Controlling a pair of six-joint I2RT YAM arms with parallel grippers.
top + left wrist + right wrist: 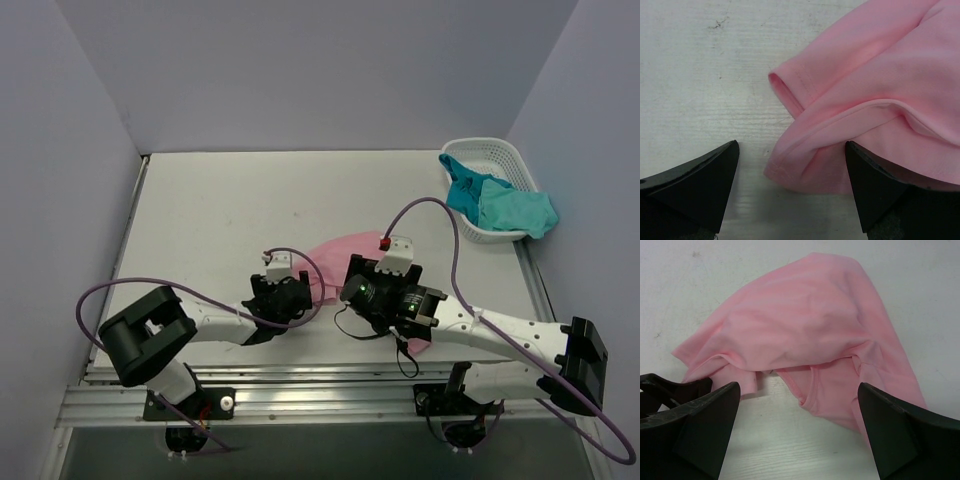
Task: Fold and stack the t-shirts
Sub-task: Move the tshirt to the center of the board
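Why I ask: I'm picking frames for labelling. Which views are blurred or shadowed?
Top external: even light, sharp, no glare. Left wrist: pink t-shirt crisp, left claw dark, little detail. Right wrist: sharp, faint shadow under the shirt's folds.

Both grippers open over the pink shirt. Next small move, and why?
Probably lower the left gripper and close on the hem edge of the pink shirt that lies between its open jaws. The shirt lies bunched and folded over itself on the table, so it likely needs pulling flat before any fold. The right gripper is open too, holding nothing.
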